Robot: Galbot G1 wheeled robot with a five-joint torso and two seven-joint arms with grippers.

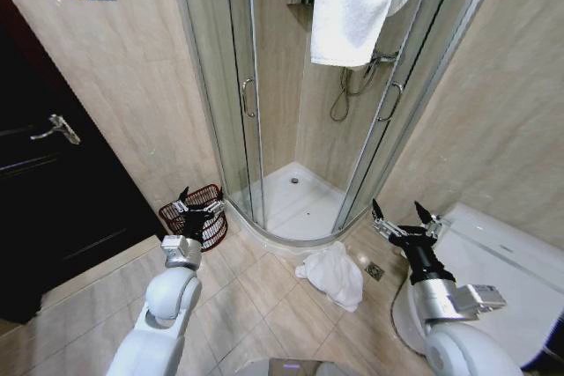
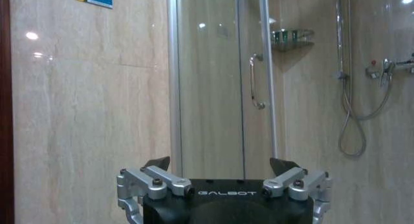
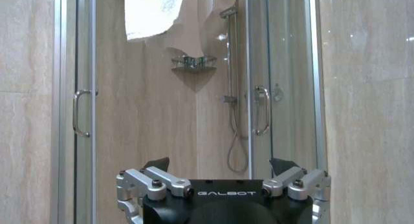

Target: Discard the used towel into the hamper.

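the crumpled white towel (image 1: 332, 275) on the floor by the shower's curb looks soft and light, probably best pinched at a raised fold, with the left gripper (image 1: 199, 207) over the hamper (image 1: 196, 215) and the right gripper (image 1: 404, 217) both spread wide and empty.

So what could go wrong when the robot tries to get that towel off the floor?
The crumpled towel lies against the shower's raised rim, so an open gripper might bump it. The right gripper is nearer the towel, but the hamper sits by the left gripper, so the towel could drag or drop on the way. Another towel hangs above; it might grab that one.
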